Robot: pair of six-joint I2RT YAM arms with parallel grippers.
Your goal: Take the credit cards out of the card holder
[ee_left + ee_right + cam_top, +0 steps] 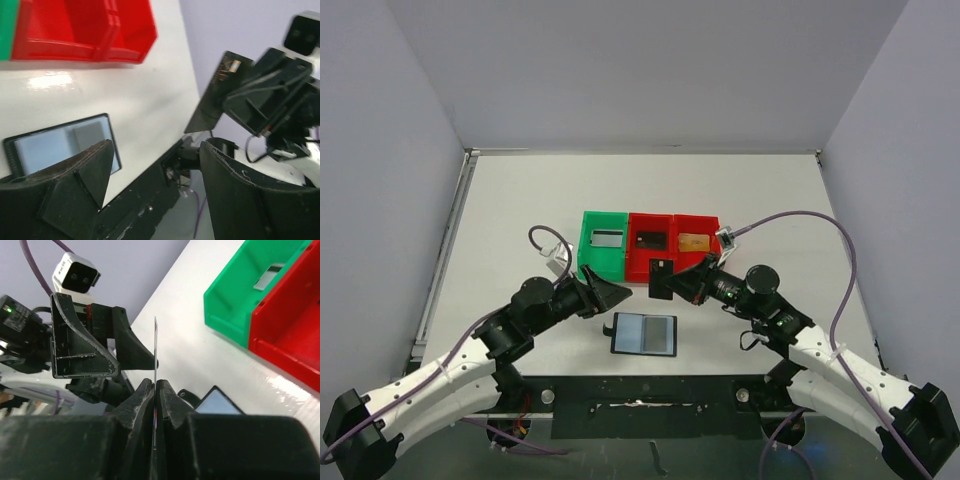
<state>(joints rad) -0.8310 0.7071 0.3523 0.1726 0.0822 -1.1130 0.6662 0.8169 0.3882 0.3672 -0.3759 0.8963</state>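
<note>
Card holder (645,335): where does it lie?
— Spread open on the table (520,200), just nearer the bases than both tools, touched by neither.
— What does only the top view give?
— A greyish card (607,237) in the green bin (588,245) and a tan-gold card (693,241) in the red bin (697,219), both beyond the right tool (670,280).
— And the right wrist?
— Its fingers clenched on the black card (155,340), seen edge-on, standing up past the pads. The left wrist view shows that card's flat face.
— The arms?
— Both reach inward, tips facing each other. The left tool (156,147) gapes wide, grasping nothing, high above the table.
</note>
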